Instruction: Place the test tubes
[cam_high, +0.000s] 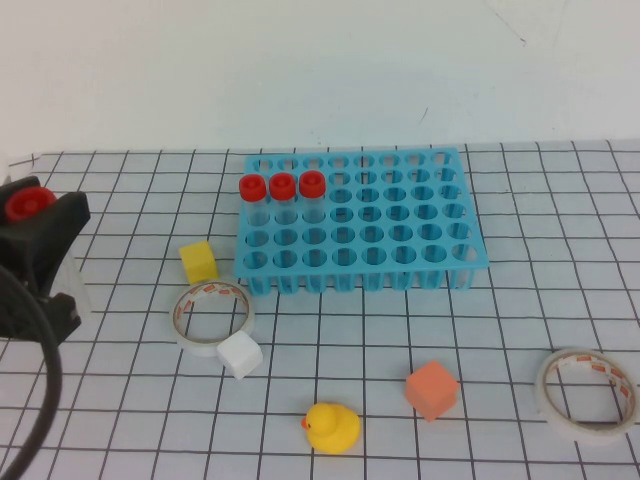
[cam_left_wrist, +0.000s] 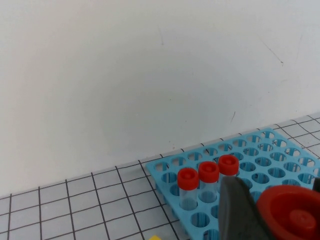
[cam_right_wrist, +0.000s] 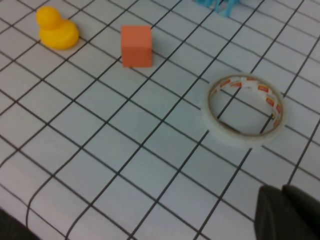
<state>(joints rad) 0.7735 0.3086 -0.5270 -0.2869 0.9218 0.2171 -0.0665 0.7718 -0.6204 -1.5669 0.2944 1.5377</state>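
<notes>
I see the left claw (cam_high: 40, 225) at the left edge of the gridded tabletop (cam_high: 520, 320). It is pinching a red-capped test tube (cam_high: 28, 203), and the cap shows between its dark fingers (cam_left_wrist: 240, 210). This tube is held above the tabletop, well apart from the rack (cam_high: 420, 225).

The blue rack stands at the middle of the far side. Three test tubes (cam_high: 282, 190) with red caps stand upright in it, side by side near its far left corner.

The right claw (cam_right_wrist: 287, 212) shows only in its own wrist view. Its fingers are pressed together with nothing between them, above the tabletop near a tape roll (cam_right_wrist: 245, 112).

A yellow cube lies to the left of the rack, by its near left corner, and in front of the rack lie a second tape roll (cam_high: 212, 315) with a white cube (cam_high: 239, 355) right against it, a yellow duck (cam_high: 331, 428) and an orange cube (cam_high: 432, 390).
</notes>
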